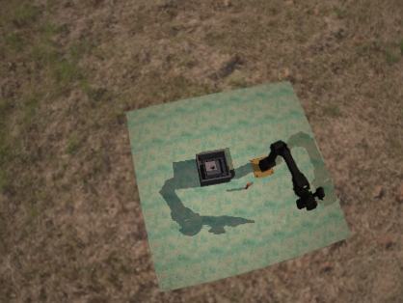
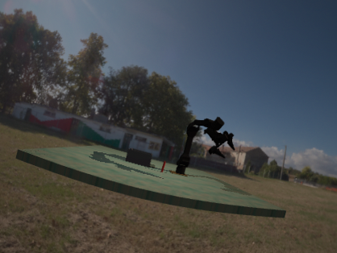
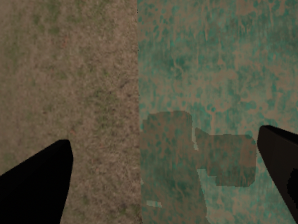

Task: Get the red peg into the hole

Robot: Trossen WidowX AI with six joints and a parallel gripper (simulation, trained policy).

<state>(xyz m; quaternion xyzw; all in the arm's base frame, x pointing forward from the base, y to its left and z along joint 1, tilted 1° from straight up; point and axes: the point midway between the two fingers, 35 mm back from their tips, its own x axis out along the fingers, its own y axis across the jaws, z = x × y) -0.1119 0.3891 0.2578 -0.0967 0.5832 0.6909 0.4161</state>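
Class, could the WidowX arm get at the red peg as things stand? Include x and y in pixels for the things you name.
Probably yes: the red peg (image 1: 248, 185) (image 2: 163, 167) stands upright outside the box (image 1: 201, 170) (image 2: 139, 156), nothing visibly covering it, and the gripper (image 1: 310, 199) (image 2: 226, 149) (image 3: 167, 142) is open.

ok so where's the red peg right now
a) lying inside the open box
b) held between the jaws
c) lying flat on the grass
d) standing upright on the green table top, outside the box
d, the red peg stands upright on the green table top, apart from the box

Grassy outdoor field (image 1: 72, 217) (image 2: 81, 217) (image 3: 70, 75); trees (image 2: 145, 101), low painted building (image 2: 97, 130), open sky (image 2: 242, 52).
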